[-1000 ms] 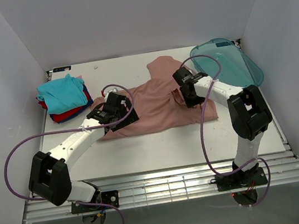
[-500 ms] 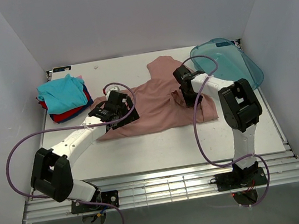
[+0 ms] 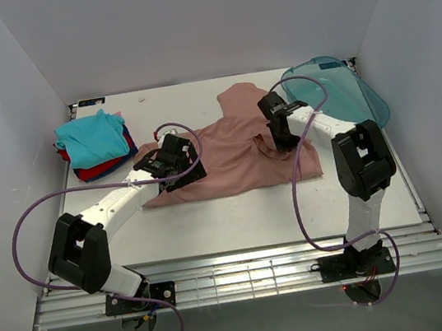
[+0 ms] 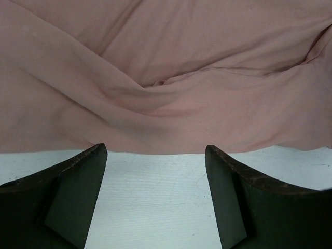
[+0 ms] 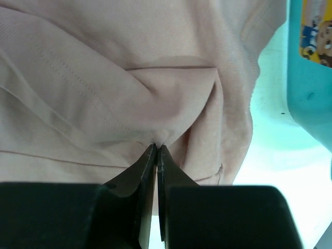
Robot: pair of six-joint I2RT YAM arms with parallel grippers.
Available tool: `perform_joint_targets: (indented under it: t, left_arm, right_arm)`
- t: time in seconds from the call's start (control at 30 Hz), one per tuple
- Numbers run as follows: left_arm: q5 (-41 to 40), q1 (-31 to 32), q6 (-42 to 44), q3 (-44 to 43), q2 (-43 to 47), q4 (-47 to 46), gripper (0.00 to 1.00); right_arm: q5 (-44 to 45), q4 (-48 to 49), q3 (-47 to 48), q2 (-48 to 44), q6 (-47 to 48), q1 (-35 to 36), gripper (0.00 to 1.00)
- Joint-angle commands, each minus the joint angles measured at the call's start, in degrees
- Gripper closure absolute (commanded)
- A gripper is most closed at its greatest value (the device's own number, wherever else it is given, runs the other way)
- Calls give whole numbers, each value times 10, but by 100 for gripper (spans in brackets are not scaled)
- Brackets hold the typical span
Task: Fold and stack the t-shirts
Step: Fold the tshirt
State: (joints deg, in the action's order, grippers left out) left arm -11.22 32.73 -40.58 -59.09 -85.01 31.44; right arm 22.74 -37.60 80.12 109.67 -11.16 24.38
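Across the middle of the table (image 3: 213, 221) the dusty-pink t-shirt (image 3: 233, 159) is spread, its long axis running left to right and one part pointing toward the far edge. A raised fold near its right side is pinched between the closed fingers of the right gripper (image 5: 157, 148). Its near hem is seen just beyond the left gripper (image 4: 155, 155), whose jaws are spread wide over bare table, nothing held. A cartoon sticker (image 5: 316, 31) is carried by the blue-green tray (image 3: 353, 100); no writing can be read. A folded stack (image 3: 96, 151), teal on top, is set far left.
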Motion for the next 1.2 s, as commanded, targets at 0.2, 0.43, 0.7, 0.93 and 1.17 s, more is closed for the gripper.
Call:
perform_joint_targets:
  t: [0.2,0.43,0.7,0.93,1.17]
  left_arm:
    - [1,-3,0,3,26,-10,13]
    - [9,-4,-4,12,20,-12,13]
    - [16,-4,-6,14,4,-27,13]
    - [-76,-4,-6,-10,19,7,11]
    - [-204,-35,-54,-45,14,143,10]
  right_arm:
    - [24,-20,63,-17,1,-7,92]
    - [33,-37,233,103,21,-39,92]
    - [87,-3,381,218,52,-61,86]
    - [106,100,224,78,47,-63,51]
    - [-29,47,67,-78,7,-59,51]
